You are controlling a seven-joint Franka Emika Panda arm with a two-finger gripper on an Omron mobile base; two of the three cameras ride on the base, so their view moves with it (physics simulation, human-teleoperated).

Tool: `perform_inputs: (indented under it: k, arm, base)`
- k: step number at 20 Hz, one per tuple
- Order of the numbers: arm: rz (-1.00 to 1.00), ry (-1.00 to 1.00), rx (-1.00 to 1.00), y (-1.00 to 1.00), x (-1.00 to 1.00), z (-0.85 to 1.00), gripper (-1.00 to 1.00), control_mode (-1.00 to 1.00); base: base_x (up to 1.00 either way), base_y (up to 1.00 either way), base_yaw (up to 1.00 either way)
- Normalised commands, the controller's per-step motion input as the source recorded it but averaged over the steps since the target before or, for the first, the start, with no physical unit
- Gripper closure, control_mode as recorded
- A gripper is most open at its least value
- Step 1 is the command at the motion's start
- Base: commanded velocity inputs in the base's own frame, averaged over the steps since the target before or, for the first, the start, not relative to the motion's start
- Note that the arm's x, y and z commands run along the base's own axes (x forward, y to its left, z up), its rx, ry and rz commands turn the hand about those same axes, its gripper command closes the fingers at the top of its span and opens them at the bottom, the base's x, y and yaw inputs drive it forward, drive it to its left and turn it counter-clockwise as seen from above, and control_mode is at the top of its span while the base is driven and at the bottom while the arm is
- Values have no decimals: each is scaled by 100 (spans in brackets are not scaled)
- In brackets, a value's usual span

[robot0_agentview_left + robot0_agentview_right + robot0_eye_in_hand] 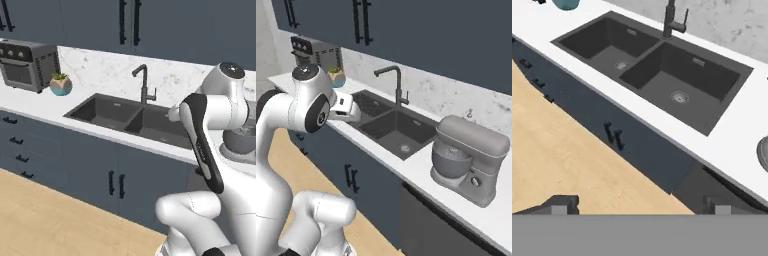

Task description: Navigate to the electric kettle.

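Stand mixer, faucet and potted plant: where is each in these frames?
Stand mixer (pixel 472 141): right base view, on its grey head above the bowl.
Faucet (pixel 144 80): left base view, on its upright dark neck behind the sink.
Potted plant (pixel 61 86): left base view, on its round teal pot beside the toaster oven.

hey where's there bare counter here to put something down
Bare white counter runs between the potted plant and the sink's left rim. A narrow strip runs along the sink's front edge. Another patch lies between the sink's right rim and the stand mixer. It is crowded at the toaster oven beside the plant, and behind the sink around the faucet.
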Motion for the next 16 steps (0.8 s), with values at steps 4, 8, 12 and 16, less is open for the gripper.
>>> perform_inputs:
  k: [4, 8, 12, 16]
  arm:
    - [0, 0, 0, 0, 0, 0, -100, 100]
    - [0, 0, 0, 0, 0, 0, -100, 100]
    - [0, 0, 0, 0, 0, 0, -100, 100]
    - [0, 0, 0, 0, 0, 0, -100, 100]
  base:
    - [1, 13, 89]
    - [0, 0, 100]
    - [0, 0, 100]
    - [0, 0, 100]
